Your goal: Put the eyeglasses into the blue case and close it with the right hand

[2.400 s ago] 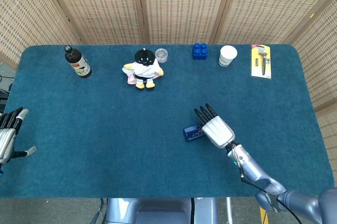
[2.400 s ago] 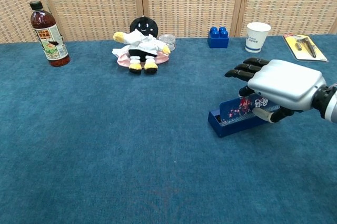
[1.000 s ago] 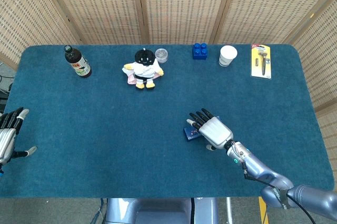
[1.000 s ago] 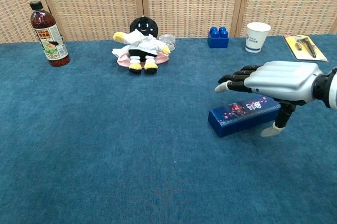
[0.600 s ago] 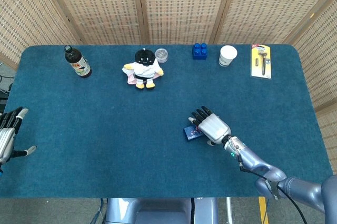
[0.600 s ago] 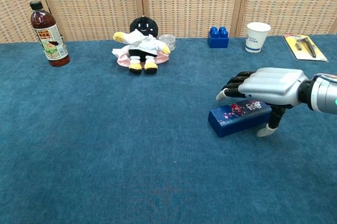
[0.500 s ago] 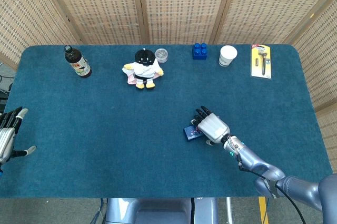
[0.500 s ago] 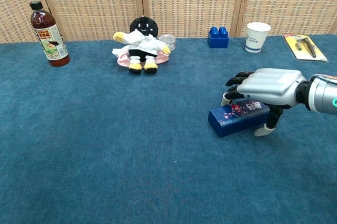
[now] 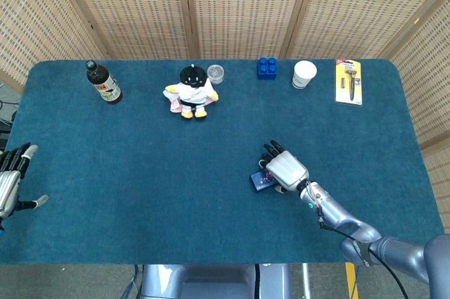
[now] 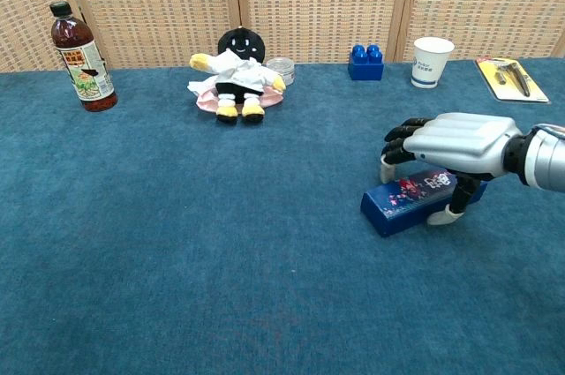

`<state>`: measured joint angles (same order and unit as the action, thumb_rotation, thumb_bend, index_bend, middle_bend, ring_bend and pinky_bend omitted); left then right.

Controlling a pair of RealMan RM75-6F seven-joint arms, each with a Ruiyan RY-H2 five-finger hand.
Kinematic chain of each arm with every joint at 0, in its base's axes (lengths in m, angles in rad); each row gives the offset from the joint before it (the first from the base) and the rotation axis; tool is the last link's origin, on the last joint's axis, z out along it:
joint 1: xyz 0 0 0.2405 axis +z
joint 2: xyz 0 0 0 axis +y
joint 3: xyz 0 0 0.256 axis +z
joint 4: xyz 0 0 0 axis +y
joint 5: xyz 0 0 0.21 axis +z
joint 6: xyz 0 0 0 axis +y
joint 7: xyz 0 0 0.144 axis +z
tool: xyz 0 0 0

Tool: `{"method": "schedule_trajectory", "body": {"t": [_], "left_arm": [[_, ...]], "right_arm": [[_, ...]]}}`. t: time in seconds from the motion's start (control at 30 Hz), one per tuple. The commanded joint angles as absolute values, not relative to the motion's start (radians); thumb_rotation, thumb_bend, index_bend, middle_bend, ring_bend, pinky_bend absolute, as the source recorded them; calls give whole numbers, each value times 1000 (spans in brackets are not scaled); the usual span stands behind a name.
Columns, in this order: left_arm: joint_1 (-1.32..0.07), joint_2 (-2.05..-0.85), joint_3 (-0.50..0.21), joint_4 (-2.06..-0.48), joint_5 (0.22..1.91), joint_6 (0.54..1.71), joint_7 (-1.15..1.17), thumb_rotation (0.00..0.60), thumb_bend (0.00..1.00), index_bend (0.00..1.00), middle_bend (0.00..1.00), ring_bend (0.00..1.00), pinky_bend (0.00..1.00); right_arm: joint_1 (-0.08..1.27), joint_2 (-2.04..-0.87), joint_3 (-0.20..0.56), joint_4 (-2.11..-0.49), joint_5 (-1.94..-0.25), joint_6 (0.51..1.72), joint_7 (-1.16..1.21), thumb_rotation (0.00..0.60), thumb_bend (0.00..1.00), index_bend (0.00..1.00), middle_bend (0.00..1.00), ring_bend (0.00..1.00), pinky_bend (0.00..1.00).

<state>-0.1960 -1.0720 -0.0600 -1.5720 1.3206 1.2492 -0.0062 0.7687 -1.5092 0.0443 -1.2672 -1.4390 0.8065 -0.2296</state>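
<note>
The blue case (image 10: 415, 200) lies on the table with its lid down; in the head view the blue case (image 9: 260, 181) peeks out left of my right hand. My right hand (image 10: 459, 147) lies over the case's top, fingers curled down over its far edge and thumb against its near side. Seen from the head, my right hand (image 9: 285, 169) covers most of the case. No eyeglasses show in either view. My left hand (image 9: 10, 183) hangs at the table's left edge, fingers apart and holding nothing.
Along the far edge stand a brown bottle (image 10: 81, 57), a plush doll (image 10: 236, 75) with a small jar (image 9: 216, 73) behind it, a blue block (image 10: 365, 63), a paper cup (image 10: 432, 61) and a razor pack (image 10: 508, 75).
The case's lid, open 2.4 s ago, has come down. My right hand lowered onto it and curled its fingers, and the case slid slightly to the right with the hand.
</note>
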Motion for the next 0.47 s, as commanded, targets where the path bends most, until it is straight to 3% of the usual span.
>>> {"method": "schedule_trajectory", "body": {"t": [0.03,0.1,0.23,0.4,0.47], "left_arm": [[-196,-1071,-59,-1574,1323,1249,-8,600,0,0,0,0,0],[-194,-1067,-58,-1577,1327,1252,-14,600,0,0,0,0,0],[-177,-1062,-63,-1580,1339,1298,-12,600,0,0,0,0,0],[-148,-1058,-63,-1595,1367,1373,-10,600,0,0,0,0,0],[-140,-1052,-61,-1599,1380,1389,-20,600,0,0,0,0,0]], "right_arm": [[755,-1433,52,-1374,-1389,793,-250,600,27,0,0,0,29],[733,-1373,52,-1453,-1375,824,-268,600,3,0,0,0,20],[630,-1252,41,-1589,-1406,1002,-252,600,0,0,0,0,11],[434,-1181,-3,-1575,-1493,1327,-206,600,0,0,0,0,1],[386,-1174,-14,-1555,-1501,1390,-168,600,0,0,0,0,0]]}}
